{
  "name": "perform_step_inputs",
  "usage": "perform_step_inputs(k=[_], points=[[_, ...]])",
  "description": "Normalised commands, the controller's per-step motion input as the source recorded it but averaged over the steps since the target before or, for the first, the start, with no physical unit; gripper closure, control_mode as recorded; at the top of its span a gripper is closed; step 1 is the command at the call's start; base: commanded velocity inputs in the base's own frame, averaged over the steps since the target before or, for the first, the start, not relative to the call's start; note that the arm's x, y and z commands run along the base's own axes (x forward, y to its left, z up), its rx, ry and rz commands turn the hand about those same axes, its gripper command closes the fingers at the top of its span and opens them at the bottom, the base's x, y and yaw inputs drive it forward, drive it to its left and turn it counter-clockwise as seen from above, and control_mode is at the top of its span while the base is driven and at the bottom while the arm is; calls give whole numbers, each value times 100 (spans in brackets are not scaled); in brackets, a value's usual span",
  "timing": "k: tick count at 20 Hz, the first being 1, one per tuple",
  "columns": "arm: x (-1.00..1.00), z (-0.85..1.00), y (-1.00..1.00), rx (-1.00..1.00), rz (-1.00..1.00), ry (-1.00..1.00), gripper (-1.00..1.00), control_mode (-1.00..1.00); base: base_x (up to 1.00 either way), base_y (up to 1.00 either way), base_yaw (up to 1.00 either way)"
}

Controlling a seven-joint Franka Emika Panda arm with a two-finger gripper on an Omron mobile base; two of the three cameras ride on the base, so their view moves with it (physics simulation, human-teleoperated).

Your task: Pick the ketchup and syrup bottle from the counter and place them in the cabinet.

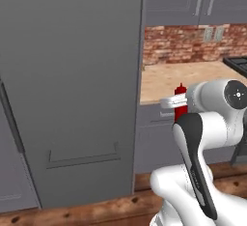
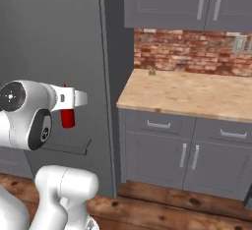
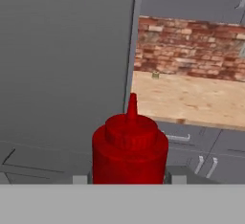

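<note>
Red ketchup bottle clamped in the gripper, held in the air before the tall grey cabinet.

The gripper [image 3: 128, 179] pinches the ketchup [image 3: 129, 149] between its two light grey fingers, one at each side of the bottle's round, glossy red body; its ribbed cap tapers to a thin pointed nozzle. From the right base view the ketchup [image 2: 67, 117] hangs under the white wrist, off the counter [image 2: 192, 94], against the flat matte cabinet [image 2: 54, 37]. The counter, at two o'clock of the bottle in the hand view, is pale wood-grain butcher block with a thick edge, backed by rough red brick wall [image 3: 191, 48] above grey drawers [image 2: 157, 124] with silver handles.
</note>
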Motion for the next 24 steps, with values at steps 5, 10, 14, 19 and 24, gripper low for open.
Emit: perform_step_inputs(k=[5, 10, 14, 19, 24], points=[[0, 0, 0, 0, 0, 0, 100, 100, 0, 88, 0], [0, 0, 0, 0, 0, 0, 100, 100, 0, 78, 0], [0, 0, 0, 0, 0, 0, 100, 100, 0, 72, 0], [0, 0, 0, 0, 0, 0, 100, 100, 0, 66, 0], [0, 0, 0, 0, 0, 0, 100, 100, 0, 67, 0]])
